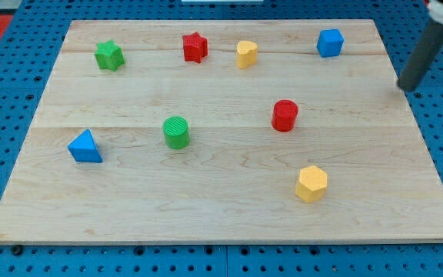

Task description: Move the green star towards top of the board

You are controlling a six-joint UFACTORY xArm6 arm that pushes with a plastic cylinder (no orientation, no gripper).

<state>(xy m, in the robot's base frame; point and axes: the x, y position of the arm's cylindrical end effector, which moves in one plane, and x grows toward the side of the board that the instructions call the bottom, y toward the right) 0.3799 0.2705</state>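
Near the board's top-left corner sat the green star (pixel 109 55); my tip (pixel 406 88), a bare gripperless rod, hung by the right edge; crossing over risked nudging the red star (pixel 194 47); an overlong push could shove it off.

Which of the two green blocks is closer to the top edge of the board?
The green star, at the view's upper left beside the red star. The green cylinder sits much lower, mid-board.

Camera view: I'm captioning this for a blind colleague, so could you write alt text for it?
A green star sits near the top left of a wooden board, far from my tip at the view's right edge. Also scattered: red star, yellow heart, blue cube, red cylinder, green cylinder, blue triangle, yellow hexagon.
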